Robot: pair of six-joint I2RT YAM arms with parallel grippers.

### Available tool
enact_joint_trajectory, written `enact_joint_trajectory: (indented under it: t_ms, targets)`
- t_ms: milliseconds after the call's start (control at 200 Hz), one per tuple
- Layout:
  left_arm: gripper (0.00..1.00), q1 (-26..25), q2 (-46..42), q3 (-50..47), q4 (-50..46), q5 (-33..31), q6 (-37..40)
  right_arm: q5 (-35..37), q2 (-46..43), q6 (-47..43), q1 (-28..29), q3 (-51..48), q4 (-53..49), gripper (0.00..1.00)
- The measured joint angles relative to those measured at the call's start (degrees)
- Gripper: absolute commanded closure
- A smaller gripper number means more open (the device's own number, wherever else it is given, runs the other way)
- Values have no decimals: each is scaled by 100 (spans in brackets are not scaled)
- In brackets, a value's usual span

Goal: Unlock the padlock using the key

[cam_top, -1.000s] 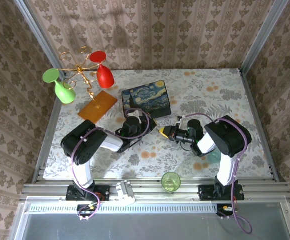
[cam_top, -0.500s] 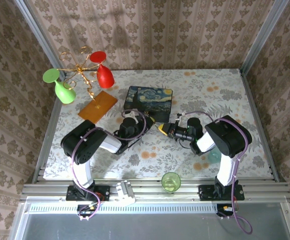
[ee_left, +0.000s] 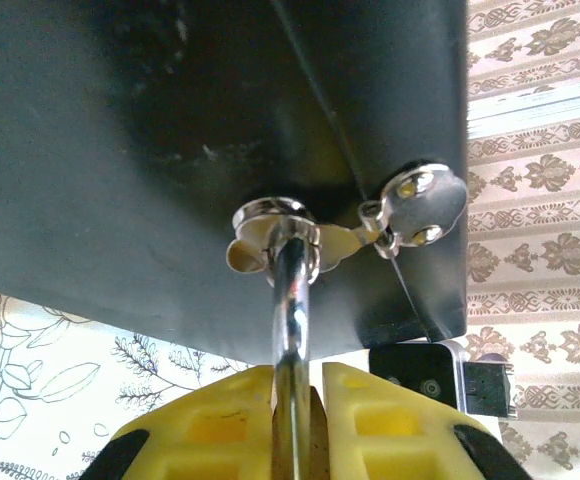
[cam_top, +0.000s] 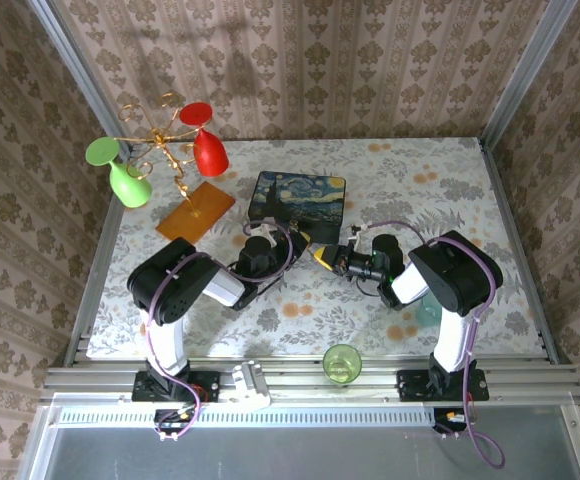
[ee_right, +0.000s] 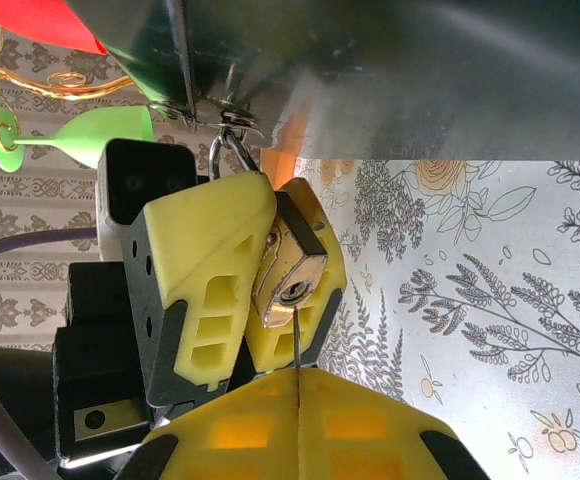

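Against the painted box's (cam_top: 300, 198) near edge, the left end effector (ee_left: 297, 385) stays clenched on the padlock (ee_right: 288, 272). The right end effector (ee_right: 298, 405), pinching the key (ee_right: 297, 345), has edged nearer the box.

The table (cam_top: 470, 190) wears a pale cloth with flowers printed on it. Toward the far side rests a painted box (cam_top: 300, 195). At the far left lies an orange board (cam_top: 195, 208), and a small green cup (cam_top: 341, 362) stands at the near edge.
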Motion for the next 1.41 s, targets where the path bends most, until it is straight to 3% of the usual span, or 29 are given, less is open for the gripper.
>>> enact_joint_trajectory:
  t_ms: [1405]
  targets:
    - [100, -11, 33, -116, 289, -48, -197, -61, 31, 2, -122, 125, -7, 100]
